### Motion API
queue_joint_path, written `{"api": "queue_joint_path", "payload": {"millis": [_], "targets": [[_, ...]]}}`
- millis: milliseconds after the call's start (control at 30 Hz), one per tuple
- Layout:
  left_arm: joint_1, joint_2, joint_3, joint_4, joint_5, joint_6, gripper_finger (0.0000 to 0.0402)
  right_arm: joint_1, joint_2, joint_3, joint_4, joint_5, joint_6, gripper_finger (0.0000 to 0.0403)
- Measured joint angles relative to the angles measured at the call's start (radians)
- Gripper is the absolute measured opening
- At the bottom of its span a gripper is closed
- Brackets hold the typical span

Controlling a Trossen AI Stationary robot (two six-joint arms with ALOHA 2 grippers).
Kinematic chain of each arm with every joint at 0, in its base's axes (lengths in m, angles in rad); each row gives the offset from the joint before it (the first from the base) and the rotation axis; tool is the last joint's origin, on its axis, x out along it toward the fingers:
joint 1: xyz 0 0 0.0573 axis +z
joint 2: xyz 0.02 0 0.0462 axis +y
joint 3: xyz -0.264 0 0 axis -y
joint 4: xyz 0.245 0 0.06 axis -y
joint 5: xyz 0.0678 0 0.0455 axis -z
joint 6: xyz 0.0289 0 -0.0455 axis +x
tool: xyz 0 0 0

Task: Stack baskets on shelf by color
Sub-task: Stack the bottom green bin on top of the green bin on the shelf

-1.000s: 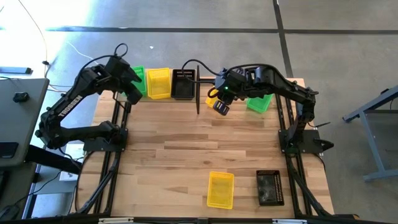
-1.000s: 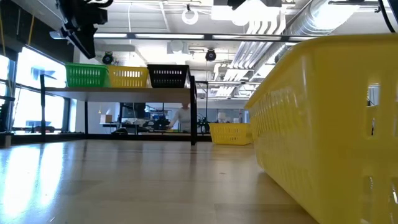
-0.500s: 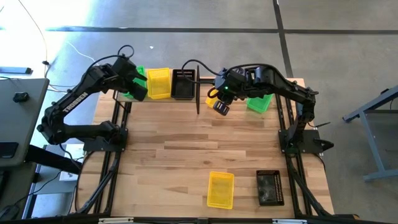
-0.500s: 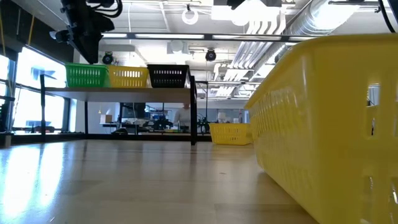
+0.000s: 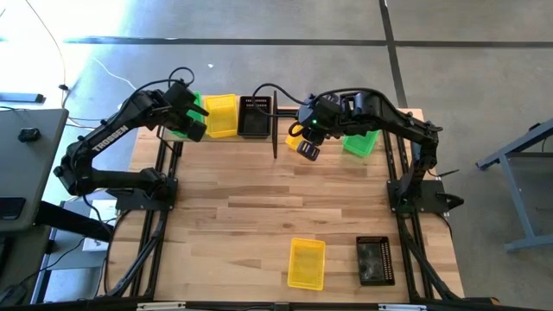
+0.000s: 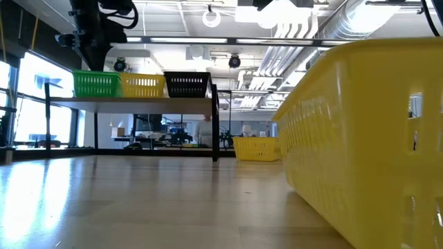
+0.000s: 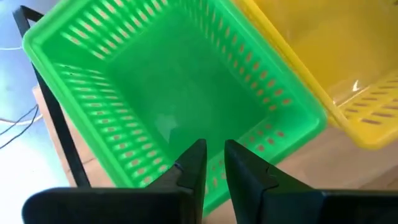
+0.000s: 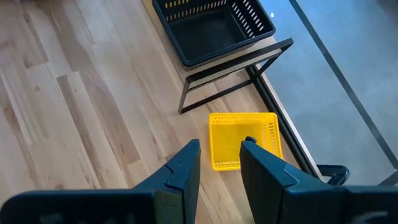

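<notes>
A green basket (image 5: 192,111), a yellow basket (image 5: 220,115) and a black basket (image 5: 255,117) stand side by side on the shelf (image 6: 131,101) at the table's far left. My left gripper (image 7: 215,167) hovers over the green basket (image 7: 168,93), its fingers a narrow gap apart above the basket's wall. In the low view it (image 6: 91,48) reaches down to that basket's rim. My right gripper (image 8: 221,163) is open, high above a yellow basket (image 8: 242,140) that rests on the table beside the shelf's end upright (image 8: 236,68).
A green basket (image 5: 361,142) sits on the table at the far right, partly under my right arm. A yellow basket (image 5: 306,263) and a black basket (image 5: 374,259) lie near the near edge. Bare wood spans the table's middle.
My left arm has reached farther out, carrying its gripper a little toward the table's right, over the green basket on the shelf, and tipping it more upright. The baskets and my right arm have stayed where they were.
</notes>
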Motion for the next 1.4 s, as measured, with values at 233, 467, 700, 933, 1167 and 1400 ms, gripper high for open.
{"api": "queue_joint_path", "payload": {"millis": [233,467,700,933,1167,1400], "targets": [[-0.023,0.000,0.000,-0.081,-0.098,-0.044,0.0029,0.000,0.000,0.000,0.000,-0.001,-0.001,0.0099],[-0.023,0.000,0.000,-0.134,-0.153,-0.070,0.0014,0.000,0.000,0.000,0.000,-0.002,0.000,0.0099],[-0.023,-0.001,0.000,-0.190,-0.171,-0.105,0.0012,0.000,0.000,0.000,-0.001,-0.002,0.000,0.0099],[-0.023,-0.001,0.000,-0.219,-0.199,-0.113,0.0011,0.000,0.000,0.000,-0.005,-0.002,-0.001,0.0099],[-0.022,-0.001,0.000,-0.250,-0.268,-0.137,0.0011,0.000,0.000,0.000,-0.007,-0.002,-0.003,0.0099],[-0.027,-0.013,0.000,-0.245,-0.275,-0.119,0.0011,0.000,0.000,0.000,-0.008,-0.025,0.016,0.0099]]}}
